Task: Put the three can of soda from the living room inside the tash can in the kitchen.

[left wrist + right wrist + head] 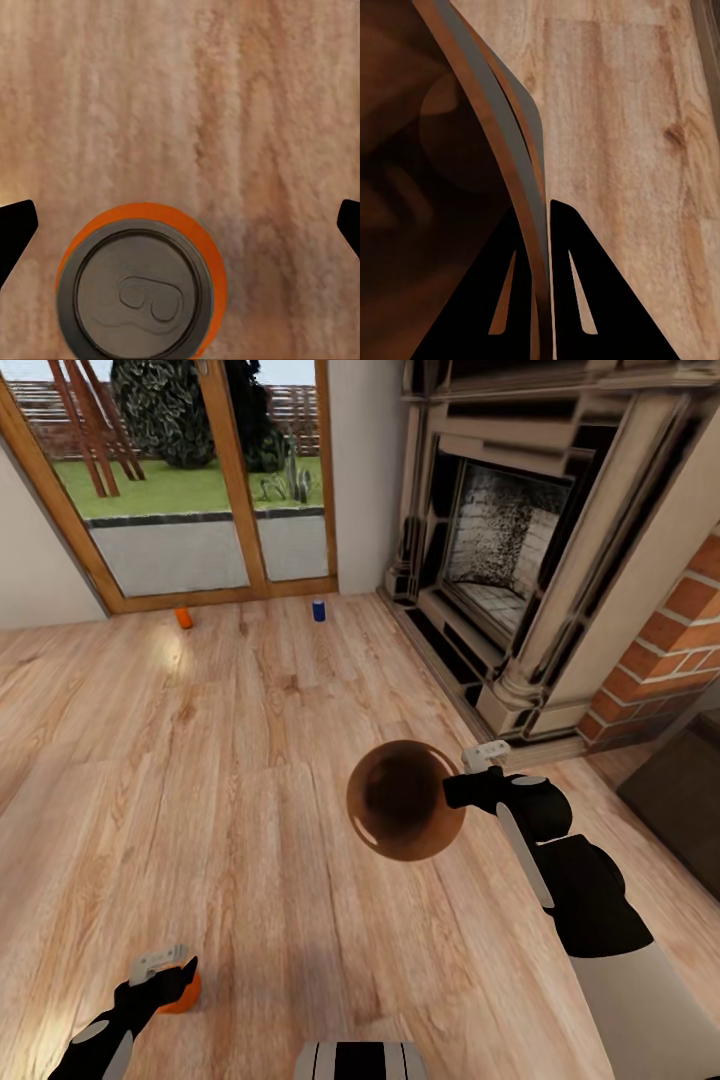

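Head view: a light wood plank floor (250, 780) runs up to wood-framed glass doors (200, 480) and an ornate pale fireplace (510, 550) beside red brick (670, 650). Far off by the doors, an orange can (184, 617) stands upright on the floor, and a blue can (319, 610) stands upright well apart from it. The right arm reaches forward, its right gripper (462, 790) pinching the rim of the trash can (405, 800), a round bucket seen from above with a smooth tan-brown inside; nothing can be made out in it. At the lower left, the left gripper (165, 985) hangs over a second orange can (180, 990).

Left wrist view: that orange can (141, 289) stands upright on the floor (225, 112), its grey lid and pull tab facing the camera. The black fingertips (16, 229) sit wide apart, one at each side of it, not touching it.

Right wrist view: both black fingers (574, 285) clamp the bucket's thin curved wall (514, 172), one inside, one outside; its brown interior (420, 187) is shadowed.
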Available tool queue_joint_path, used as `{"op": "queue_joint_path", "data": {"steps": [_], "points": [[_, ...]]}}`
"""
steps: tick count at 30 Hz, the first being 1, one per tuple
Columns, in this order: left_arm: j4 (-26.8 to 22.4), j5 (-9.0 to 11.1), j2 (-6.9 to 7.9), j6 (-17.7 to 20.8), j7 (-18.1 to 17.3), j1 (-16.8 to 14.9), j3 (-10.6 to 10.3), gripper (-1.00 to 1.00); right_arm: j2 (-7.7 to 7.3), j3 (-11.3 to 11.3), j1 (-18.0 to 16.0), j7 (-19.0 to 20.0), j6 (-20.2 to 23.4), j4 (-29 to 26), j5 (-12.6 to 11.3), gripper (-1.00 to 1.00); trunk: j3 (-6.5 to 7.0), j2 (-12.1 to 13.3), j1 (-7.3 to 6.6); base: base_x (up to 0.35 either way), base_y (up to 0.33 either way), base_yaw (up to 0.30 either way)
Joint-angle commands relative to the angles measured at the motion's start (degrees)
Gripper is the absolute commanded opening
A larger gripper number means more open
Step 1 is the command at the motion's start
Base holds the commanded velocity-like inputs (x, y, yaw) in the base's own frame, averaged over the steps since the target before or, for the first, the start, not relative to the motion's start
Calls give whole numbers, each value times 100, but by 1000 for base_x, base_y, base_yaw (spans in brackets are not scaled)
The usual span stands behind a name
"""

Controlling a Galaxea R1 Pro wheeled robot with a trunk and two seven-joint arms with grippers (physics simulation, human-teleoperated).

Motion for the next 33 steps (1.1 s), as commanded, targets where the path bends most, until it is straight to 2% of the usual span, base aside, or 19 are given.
{"op": "queue_joint_path", "data": {"steps": [1,25,33], "points": [[1,1,0,0,-5,0,0,100,1,0,-2,21,0,-3,-69,-100,1,0,-1,35,17,0],[-39,40,0,-5,-25,0,0,100,-1,17,7,13,-9,6,-69,-100,1,0,-1,-15,49,0],[-31,42,0,-3,-30,0,0,100,1,38,7,13,-9,4,-65,-100,-154,-10,17,-3,3,0]]}}
